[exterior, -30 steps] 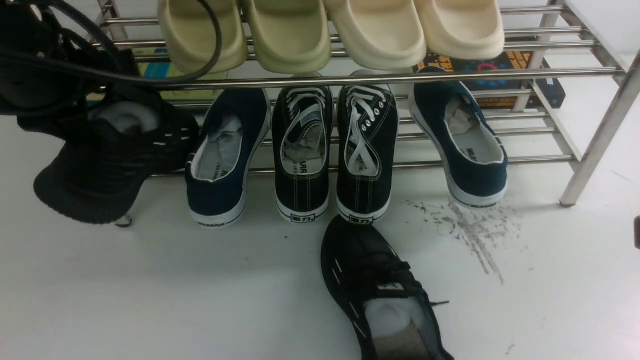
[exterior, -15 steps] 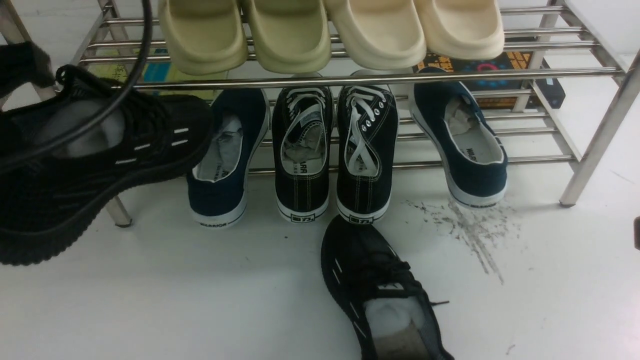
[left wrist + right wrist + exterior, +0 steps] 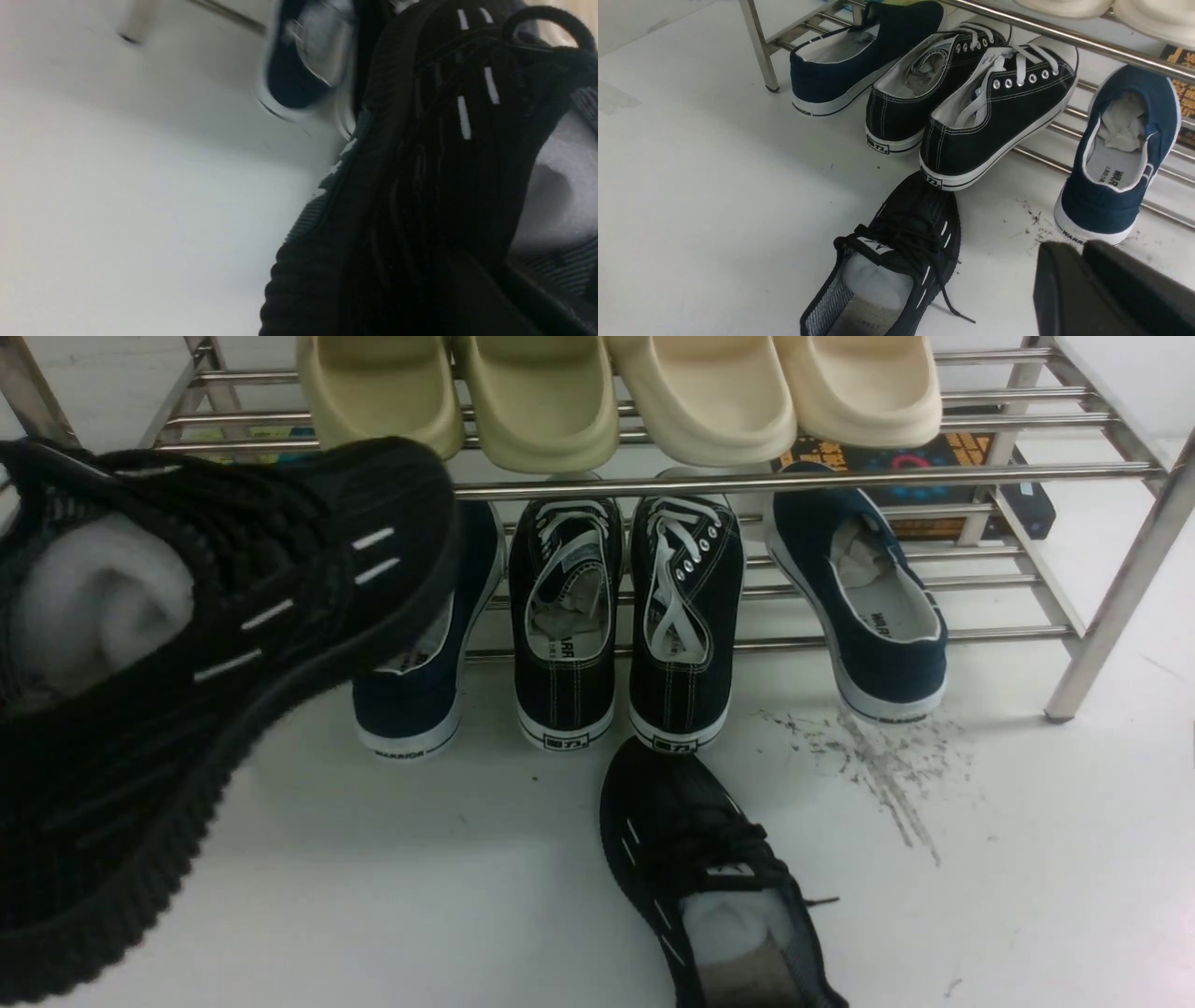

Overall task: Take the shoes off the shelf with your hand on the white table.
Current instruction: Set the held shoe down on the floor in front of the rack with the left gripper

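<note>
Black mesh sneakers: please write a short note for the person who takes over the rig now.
Left pincer: hidden, but apparently holding one black mesh sneaker in the air, off the steel shoe rack.
Right pincer: shut, empty.
Done: the other black mesh sneaker lies on the white table.
To do: set the held sneaker down beside it, release.

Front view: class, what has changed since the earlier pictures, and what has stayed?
The lifted mesh shoe has been carried from the shelf's left end toward the camera and now looms large. The other mesh shoe, on the table, and the shelved shoes have not moved.
</note>
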You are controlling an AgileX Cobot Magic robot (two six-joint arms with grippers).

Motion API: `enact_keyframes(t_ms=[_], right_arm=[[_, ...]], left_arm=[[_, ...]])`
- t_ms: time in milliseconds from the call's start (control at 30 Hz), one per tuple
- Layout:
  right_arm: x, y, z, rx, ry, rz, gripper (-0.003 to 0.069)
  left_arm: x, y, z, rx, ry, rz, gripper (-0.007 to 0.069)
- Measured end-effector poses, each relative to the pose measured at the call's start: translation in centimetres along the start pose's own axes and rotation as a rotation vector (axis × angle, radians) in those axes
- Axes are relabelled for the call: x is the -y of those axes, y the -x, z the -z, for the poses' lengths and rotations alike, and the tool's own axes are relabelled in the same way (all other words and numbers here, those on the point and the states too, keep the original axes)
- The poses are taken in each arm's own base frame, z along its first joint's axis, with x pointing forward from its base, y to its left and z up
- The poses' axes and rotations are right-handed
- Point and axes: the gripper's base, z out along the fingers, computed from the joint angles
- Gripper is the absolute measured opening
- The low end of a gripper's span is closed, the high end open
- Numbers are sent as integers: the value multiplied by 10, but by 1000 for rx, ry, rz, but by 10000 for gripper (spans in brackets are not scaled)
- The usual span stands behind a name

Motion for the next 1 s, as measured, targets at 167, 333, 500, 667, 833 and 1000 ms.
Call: enact_keyframes(t_ms=[167,333,500,667,833,1000], right_arm=[[2,2,0,17,-20,24,83],[3,3,0,30,-35,41,88],[5,4,0,47,-57,66,92],[6,6,0,58,-65,69,98],[6,6,0,63,-69,63,104],[6,6,0,69,-67,64,110]], left_arm=[[-14,-29,-28,-173,-27,84,22],[-38,-59,-48,-269,22,205,26],[-53,-77,-38,-218,41,342,28],[-72,-99,-52,-266,90,474,28],[-88,-115,-71,-335,168,514,30],[-92,-117,-86,-360,184,529,35]])
